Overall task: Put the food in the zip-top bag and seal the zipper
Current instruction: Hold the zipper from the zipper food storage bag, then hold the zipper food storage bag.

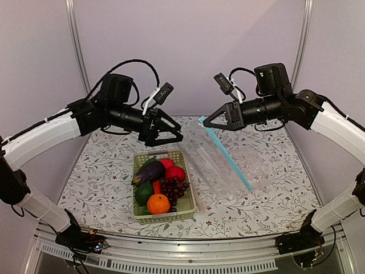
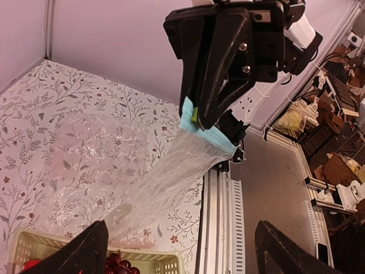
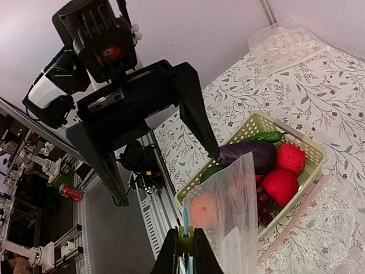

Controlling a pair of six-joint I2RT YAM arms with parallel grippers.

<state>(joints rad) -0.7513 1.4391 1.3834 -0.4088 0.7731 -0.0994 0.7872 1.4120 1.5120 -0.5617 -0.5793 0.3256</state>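
Observation:
The clear zip-top bag (image 1: 219,165) hangs slanting from my right gripper (image 1: 205,123) down to the table. That gripper is shut on one end of the light-blue zipper (image 1: 228,157), as the right wrist view shows at its fingertips (image 3: 185,233) on the zipper (image 3: 185,220). My left gripper (image 1: 168,138) hovers open just left of the bag's raised corner, above the basket, with nothing between its fingers (image 2: 85,251). The food lies in the pale green basket (image 1: 137,165): a purple eggplant (image 1: 149,171), red fruit (image 1: 174,173), grapes (image 1: 174,187), an orange (image 1: 158,203) and a dark green vegetable (image 1: 144,193).
Bubbly clear plastic sheets (image 1: 254,162) lie on the flowered tablecloth under and right of the bag, with another (image 3: 285,40) at the far corner. Metal frame posts (image 1: 77,51) stand at the back. An aluminium rail (image 1: 188,244) runs along the near edge.

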